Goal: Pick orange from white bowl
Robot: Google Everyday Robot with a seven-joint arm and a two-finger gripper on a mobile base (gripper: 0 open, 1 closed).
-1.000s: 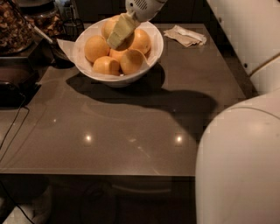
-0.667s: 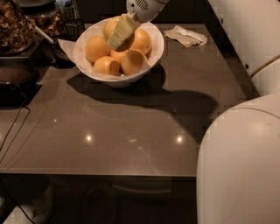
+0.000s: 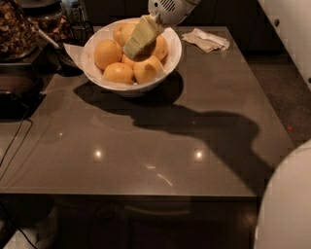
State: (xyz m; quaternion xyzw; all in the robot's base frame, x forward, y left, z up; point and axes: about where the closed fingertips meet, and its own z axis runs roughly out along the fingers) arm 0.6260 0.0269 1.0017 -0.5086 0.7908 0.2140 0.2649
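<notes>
At far left, a jar of brown snack mix [image 3: 14, 29] stands at the edge of the dark surface [image 3: 146, 155], with a black cable [image 3: 14, 141] trailing down beside it. Just right of the jar sits the white bowl [image 3: 173, 41], upright at the back of the surface and heaped with oranges [image 3: 107, 53], at least five of them showing above the rim. The robot's gripper [image 3: 131, 48], pale yellow-green below a white wrist [image 3: 170, 8], slants down from the upper right into the middle of the bowl, its tip touching or just above the fruit at the centre of the pile. From this angle it reads as one solid wedge, so whether it is spread or closed on an orange cannot be told.

The arm throws a broad shadow across the surface in front of the bowl. Right of the bowl, apart from it, lies a crumpled napkin [image 3: 209, 40]. The robot's white body [image 3: 289, 204] fills the lower right corner.

The step in hand appears to be the lift, with no orange yet clear of the bowl. The next move likely calls for a firm hold on a single top orange and a straight lift clear of the rim, without nudging its neighbours or dragging the bowl.
</notes>
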